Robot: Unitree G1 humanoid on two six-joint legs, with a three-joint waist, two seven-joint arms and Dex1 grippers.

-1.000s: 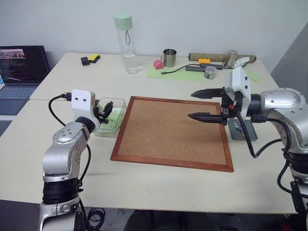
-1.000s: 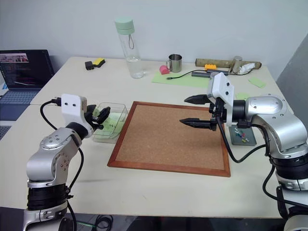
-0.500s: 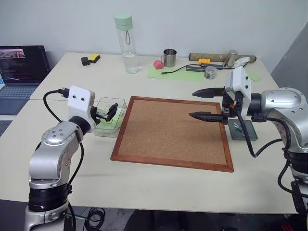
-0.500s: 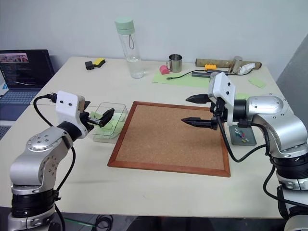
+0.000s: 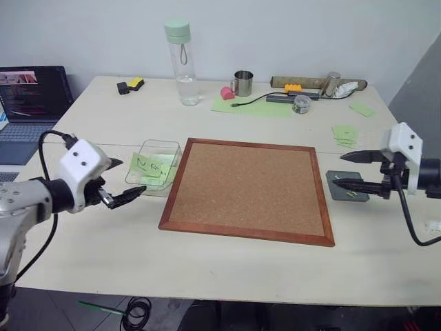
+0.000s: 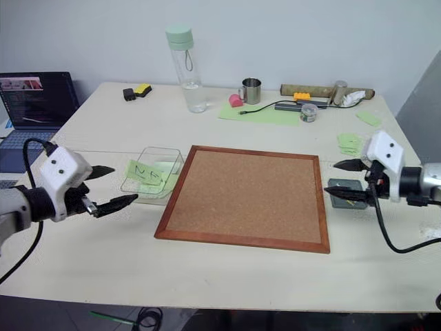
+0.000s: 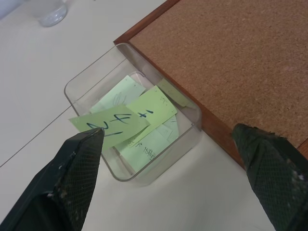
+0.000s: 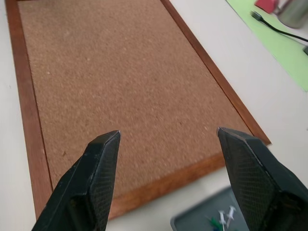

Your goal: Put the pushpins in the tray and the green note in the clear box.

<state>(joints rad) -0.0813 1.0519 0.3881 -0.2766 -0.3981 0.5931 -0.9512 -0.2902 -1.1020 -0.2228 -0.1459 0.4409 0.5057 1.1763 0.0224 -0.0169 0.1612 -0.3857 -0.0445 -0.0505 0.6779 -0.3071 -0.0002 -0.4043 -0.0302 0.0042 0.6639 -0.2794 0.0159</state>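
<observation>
The green note (image 7: 111, 126) lies tilted in the clear box (image 5: 153, 165) at 9 o'clock of the corkboard (image 5: 251, 188). The pushpins (image 8: 222, 217) sit in the tray (image 5: 346, 186) at 3 o'clock. Left hand (image 5: 118, 182) and right hand (image 5: 349, 169) both gape empty.

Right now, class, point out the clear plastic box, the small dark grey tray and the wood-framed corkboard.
clear plastic box (image 7: 77, 86), left wrist view, far rim.
small dark grey tray (image 5: 337, 187), left eye view, bare floor.
wood-framed corkboard (image 5: 248, 189), left eye view, cork centre.
</observation>
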